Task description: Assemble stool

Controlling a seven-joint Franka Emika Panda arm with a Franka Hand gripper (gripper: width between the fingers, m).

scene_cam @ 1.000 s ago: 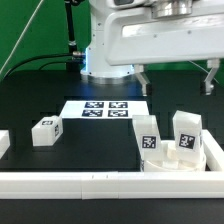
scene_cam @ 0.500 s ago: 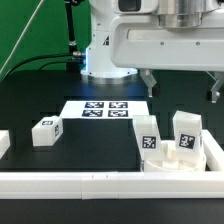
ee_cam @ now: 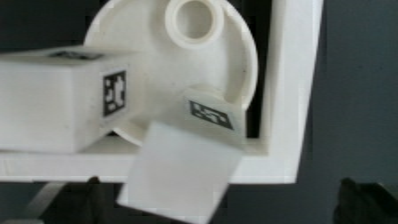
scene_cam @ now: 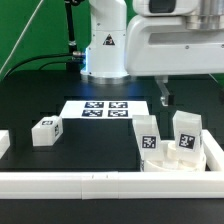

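As the arm swings toward the exterior view's right and dips, its gripper [ee_cam: 217, 197] hangs wide open and empty over the seat disc [scene_cam: 176, 164], which sits in the desk's corner there against the white rail [scene_cam: 90, 181]. Two legs [scene_cam: 148, 134] rest on it; a third leg [scene_cam: 46, 131] lies well apart near the same edge. A grasp looks imminent.

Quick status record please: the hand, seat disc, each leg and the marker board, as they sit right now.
hand: open, empty, raised over the seat disc
seat disc: flat in the white rail's corner, exterior view's right
leg 1: loose on the table, exterior view's left
leg 2: at the disc
leg 3: at the disc, beside leg 2
attached: cannot tell
marker board: before the robot base, bare
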